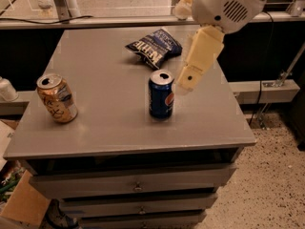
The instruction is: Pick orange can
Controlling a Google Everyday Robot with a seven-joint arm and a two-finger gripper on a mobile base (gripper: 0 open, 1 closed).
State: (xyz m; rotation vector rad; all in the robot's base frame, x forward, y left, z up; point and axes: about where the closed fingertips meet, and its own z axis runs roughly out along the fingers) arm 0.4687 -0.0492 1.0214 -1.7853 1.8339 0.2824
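Observation:
The orange can (57,98) stands upright near the left edge of the grey cabinet top (109,80), orange-gold with dark scribbles and a silver top. My gripper (187,82) hangs from the pale arm (224,4) at the upper right. It is above the cabinet top, just right of the blue Pepsi can (160,94) and far to the right of the orange can. It holds nothing that I can see.
A dark blue chip bag (153,46) lies at the back of the top. Drawers (136,185) sit below the top. A cardboard box (21,204) is on the floor at the lower left, and a rail (95,20) runs behind the cabinet.

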